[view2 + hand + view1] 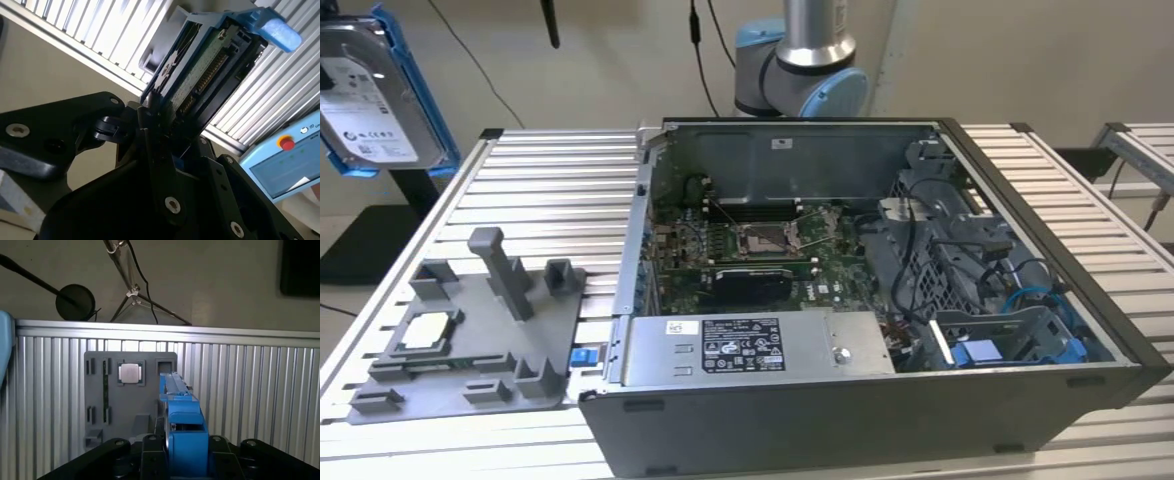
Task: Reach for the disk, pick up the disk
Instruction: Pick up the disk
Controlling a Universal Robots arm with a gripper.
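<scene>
Blue-framed and silver, the disk hangs high at the exterior view's left, well clear of the slatted worktop and the grey tray. Its white label carries dark print too small to make out. In the second wrist view the black fingers are closed on the disk's near end, with its connector edge showing. In the first wrist view the disk stands edge-on above the tray. Reach and pick-up both look done, and nothing seems left.

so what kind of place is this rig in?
Likely a lab robot cell for PC work: open computer case on a slatted aluminium table, grey parts fixture beside it, disk in the gripper.
</scene>
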